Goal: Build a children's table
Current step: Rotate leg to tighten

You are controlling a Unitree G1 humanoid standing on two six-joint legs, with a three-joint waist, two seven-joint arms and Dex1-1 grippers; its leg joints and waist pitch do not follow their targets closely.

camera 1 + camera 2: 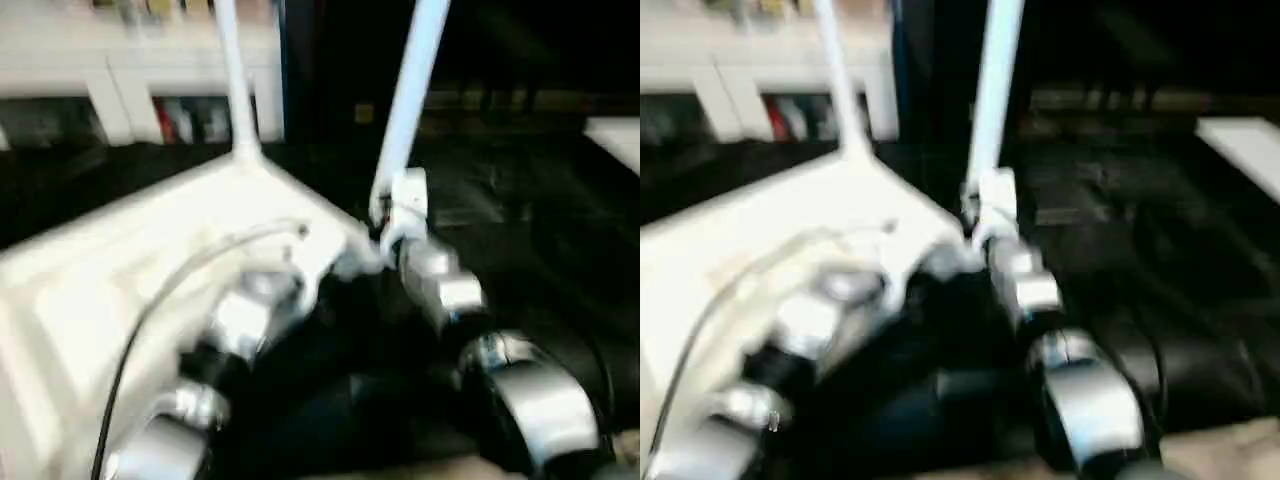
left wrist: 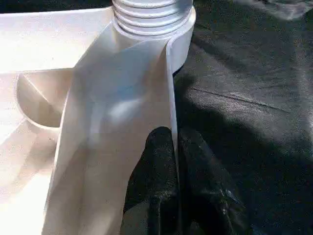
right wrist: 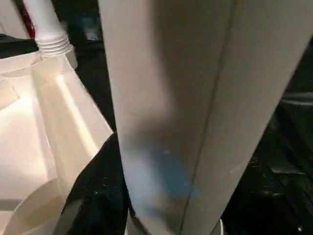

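Tabletop lies underside-up, one leg standing in its corner; left gripper pinches its rim. Right gripper grasps another leg.

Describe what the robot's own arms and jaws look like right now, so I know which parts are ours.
Both forearms are shiny silver metal cylinders with black joints: the left forearm, the right forearm. A thin dark cable runs along the left one. The left gripper has two matte black, textured fingers.
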